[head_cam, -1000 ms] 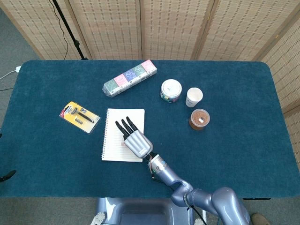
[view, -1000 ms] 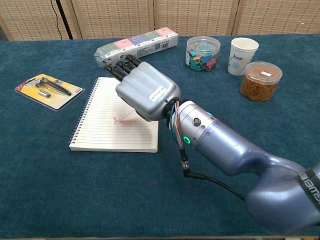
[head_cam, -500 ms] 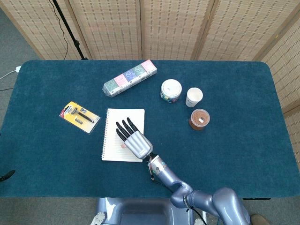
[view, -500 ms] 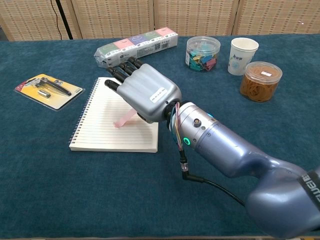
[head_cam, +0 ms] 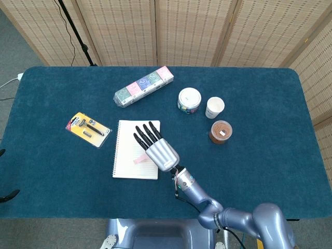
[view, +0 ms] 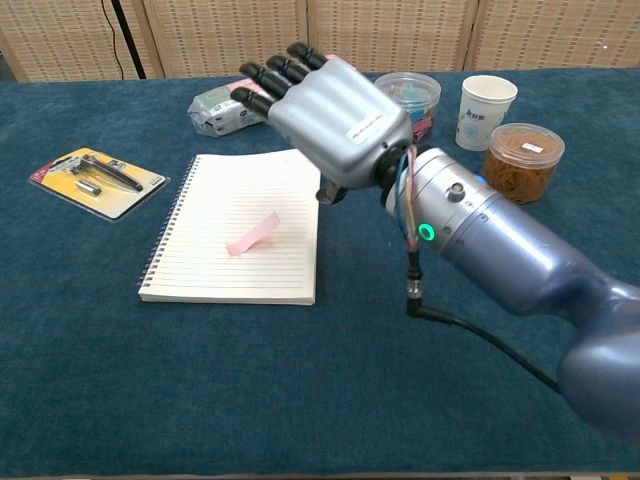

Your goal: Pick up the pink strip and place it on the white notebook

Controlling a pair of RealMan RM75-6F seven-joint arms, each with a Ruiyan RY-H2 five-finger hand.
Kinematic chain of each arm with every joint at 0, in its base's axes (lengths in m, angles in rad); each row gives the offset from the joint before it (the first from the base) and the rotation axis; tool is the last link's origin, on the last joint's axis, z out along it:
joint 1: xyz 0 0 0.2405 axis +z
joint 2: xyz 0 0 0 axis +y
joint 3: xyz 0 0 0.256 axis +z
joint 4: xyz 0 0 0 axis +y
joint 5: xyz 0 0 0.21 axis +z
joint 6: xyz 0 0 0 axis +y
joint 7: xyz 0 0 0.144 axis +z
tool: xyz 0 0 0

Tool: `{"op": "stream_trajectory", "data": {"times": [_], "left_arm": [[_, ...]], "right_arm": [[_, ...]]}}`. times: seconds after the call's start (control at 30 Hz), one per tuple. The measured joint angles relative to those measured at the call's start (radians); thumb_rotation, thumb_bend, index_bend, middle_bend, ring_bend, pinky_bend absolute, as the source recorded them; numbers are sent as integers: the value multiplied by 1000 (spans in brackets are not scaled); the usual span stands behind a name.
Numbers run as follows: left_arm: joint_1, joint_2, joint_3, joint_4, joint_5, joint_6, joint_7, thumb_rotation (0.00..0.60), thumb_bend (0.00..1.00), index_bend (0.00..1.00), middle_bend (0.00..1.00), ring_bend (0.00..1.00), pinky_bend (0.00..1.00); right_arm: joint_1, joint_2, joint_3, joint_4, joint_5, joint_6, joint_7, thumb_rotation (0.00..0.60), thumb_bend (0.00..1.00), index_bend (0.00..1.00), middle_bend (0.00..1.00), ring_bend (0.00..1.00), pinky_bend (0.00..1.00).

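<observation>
the pink strip (view: 253, 233) is now lying free on the white notebook (view: 205, 275), near the middle of its lined page, towards the right edge; half a second ago the fingers were still over it. the right hand (view: 330, 110) is lifting up and away to the right, released, fingers spread and holding nothing, no longer touching page or strip. the placing looks done, so only the retreat seems left. only the left hand's fingertips are showing, at the left edge of the head view.
</observation>
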Motion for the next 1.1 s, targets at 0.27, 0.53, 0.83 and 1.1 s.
{"op": "stream_trajectory", "data": {"times": [0.27,0.53,0.83,1.1], "left_arm": [[-51,23,32,-4,101,-64,-16,600,0,0,0,0,0],[-193,63,24,-54,124,-250,1,600,0,3,0,0,0],[-337,80,-22,-197,82,-431,117,600,0,142,0,0,0],[-436,31,-61,-273,-55,-573,263,600,0,205,0,0,0]], "right_arm": [[-77,205,21,-203,28,36,9,600,0,7,0,0,0],[-205,453,-17,-340,31,91,185,600,0,19,0,0,0],[-392,671,-108,-452,17,193,360,600,0,33,0,0,0],[-534,738,-193,-479,19,258,466,600,0,60,0,0,0]]}}
